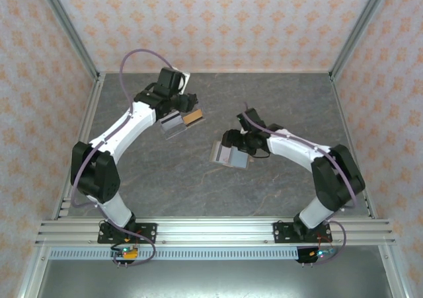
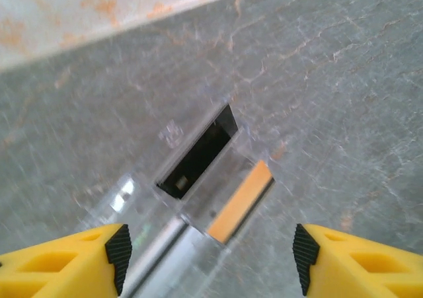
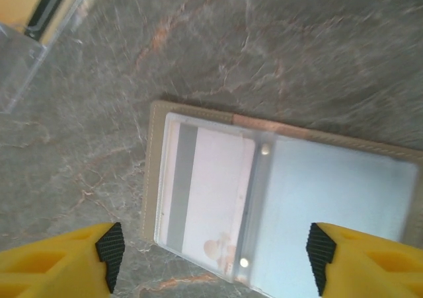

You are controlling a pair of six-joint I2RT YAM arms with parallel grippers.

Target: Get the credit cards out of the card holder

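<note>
Right now your right tool [image 3: 215, 258] hangs over the card holder [image 3: 330, 199], fingers spread wide with nothing between them. The holder lies open and flat on the worktop [image 3: 310, 53], inner panels up, so a card [image 3: 215, 186] with a dark stripe shows through the clear sleeve on one panel, which is likely why you're lined up above it. Your left tool [image 2: 211, 258], equally wide and empty, hovers over the clear plastic tray [image 2: 125, 195], well apart from the holder
</note>
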